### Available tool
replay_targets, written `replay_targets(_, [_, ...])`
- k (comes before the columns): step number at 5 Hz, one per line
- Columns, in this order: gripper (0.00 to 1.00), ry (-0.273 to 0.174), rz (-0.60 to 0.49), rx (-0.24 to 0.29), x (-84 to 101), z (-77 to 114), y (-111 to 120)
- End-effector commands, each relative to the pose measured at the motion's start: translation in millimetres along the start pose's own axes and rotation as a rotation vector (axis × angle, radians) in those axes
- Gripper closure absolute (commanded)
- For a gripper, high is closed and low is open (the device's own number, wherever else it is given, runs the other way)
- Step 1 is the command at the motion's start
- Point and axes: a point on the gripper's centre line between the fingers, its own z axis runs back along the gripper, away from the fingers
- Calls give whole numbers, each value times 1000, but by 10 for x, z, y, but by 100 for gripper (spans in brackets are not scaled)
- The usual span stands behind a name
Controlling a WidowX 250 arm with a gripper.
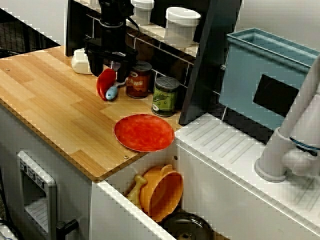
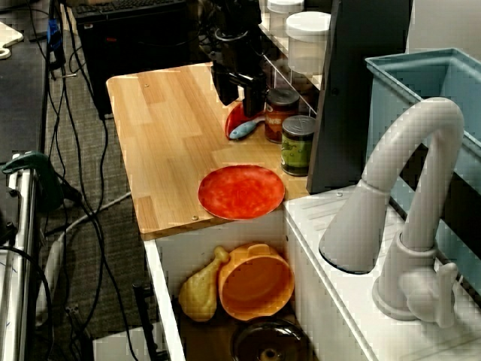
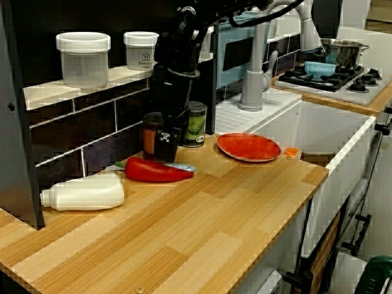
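Observation:
My black gripper [image 1: 110, 69] stands upright near the back of the wooden counter [image 1: 55, 105], open, fingers pointing down. Right under it lies a red pepper [image 1: 104, 84], on its side, with a light-blue utensil [image 1: 112, 92] poking out beside it. In the view along the counter the fingertips of the gripper [image 3: 164, 142] hover by the middle of the pepper [image 3: 156, 171]; I cannot tell whether they touch it. Seen from behind the tap, the gripper [image 2: 239, 96] has nothing between its fingers, and the pepper [image 2: 236, 118] shows below them.
A brown can [image 1: 139, 79] and a green can [image 1: 165, 96] stand right of the gripper against the tiled wall. A white bottle [image 3: 82, 192] lies behind it. A red plate [image 1: 144, 132] sits by the sink edge. An orange bowl [image 1: 162, 192] lies in the sink.

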Motion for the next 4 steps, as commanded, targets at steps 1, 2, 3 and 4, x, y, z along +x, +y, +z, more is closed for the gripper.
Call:
replay_targets(1, [0, -47, -11, 4, 168, 108, 120])
replay_targets(2, [0, -48, -19, 15, 198, 92, 139])
replay_targets(3, [0, -49, -33, 26, 195, 68, 156])
replay_targets(4, [0, -55, -42, 38, 155, 18, 168])
